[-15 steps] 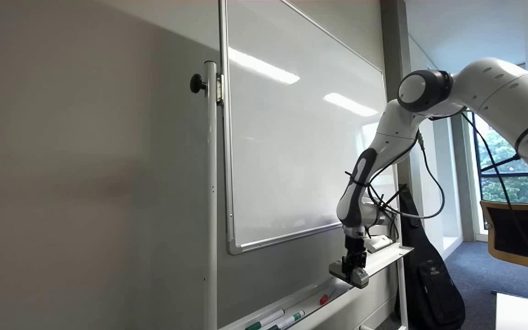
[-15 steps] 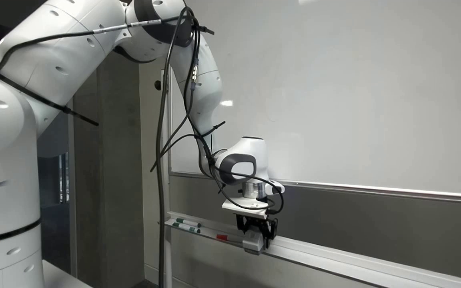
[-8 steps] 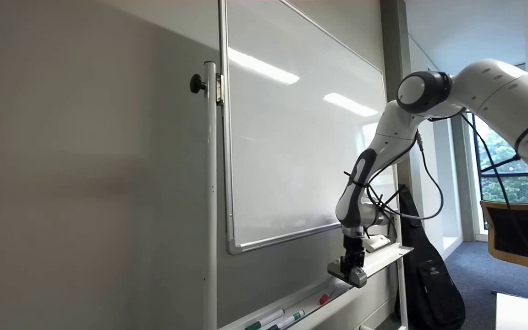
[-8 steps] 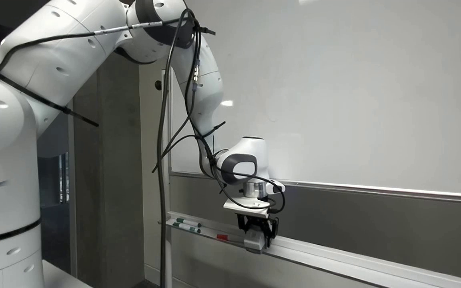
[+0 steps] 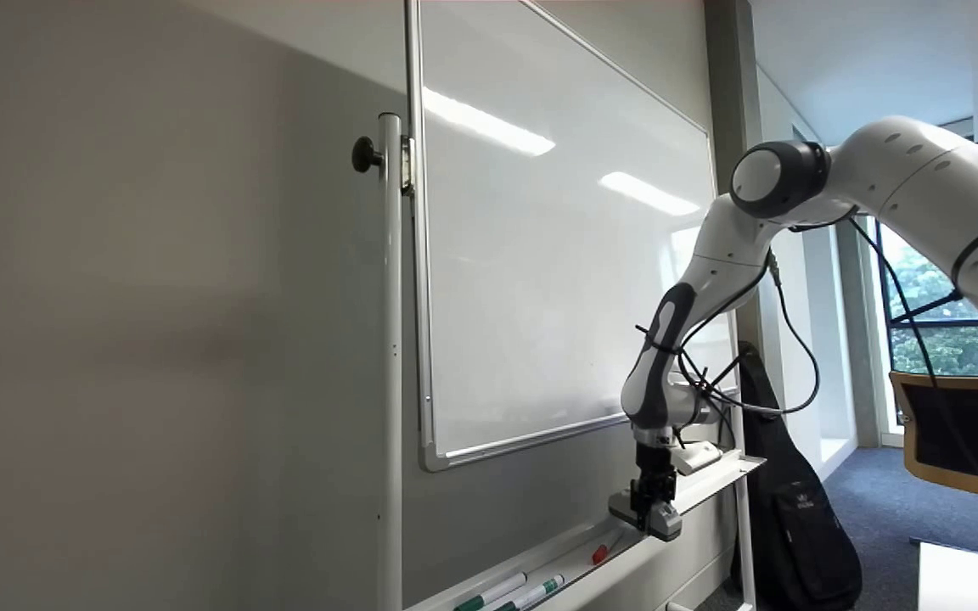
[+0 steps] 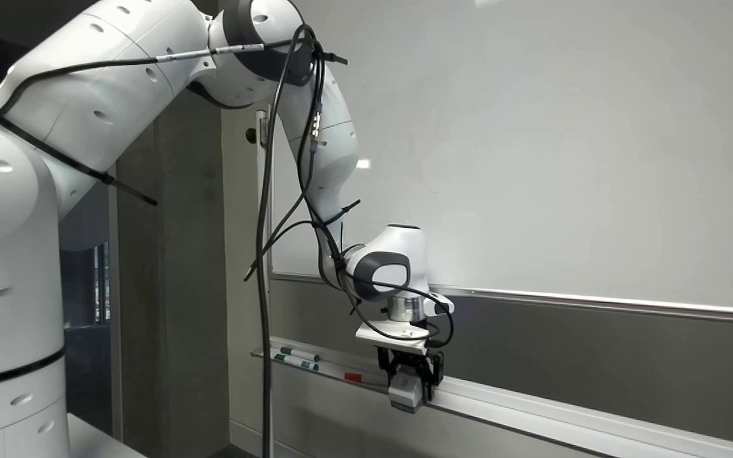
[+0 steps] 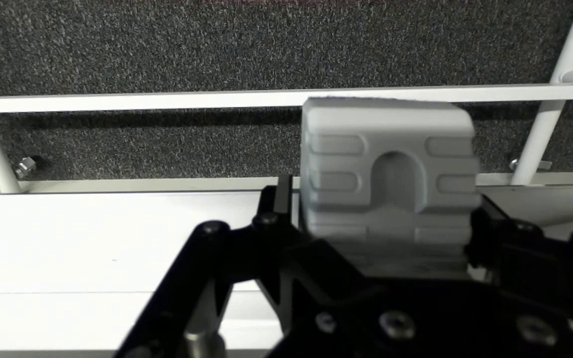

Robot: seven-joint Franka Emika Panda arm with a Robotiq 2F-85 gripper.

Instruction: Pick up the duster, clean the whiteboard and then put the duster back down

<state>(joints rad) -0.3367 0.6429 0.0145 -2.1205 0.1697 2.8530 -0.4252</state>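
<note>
Parted a little, my claw (image 7: 385, 199) has the duster (image 7: 390, 181) between its fingers in the wrist view; a thin gap shows beside the left-hand one, and whether the right-hand one touches I cannot tell. Left to right in an exterior view, two markers (image 6: 298, 362) lie on the tray (image 6: 519, 416) left of centre, then a red-capped marker (image 6: 354, 378), then the duster, jutting past the tray's front edge at lower centre; the whiteboard (image 6: 564, 146) fills the upper right.
</note>
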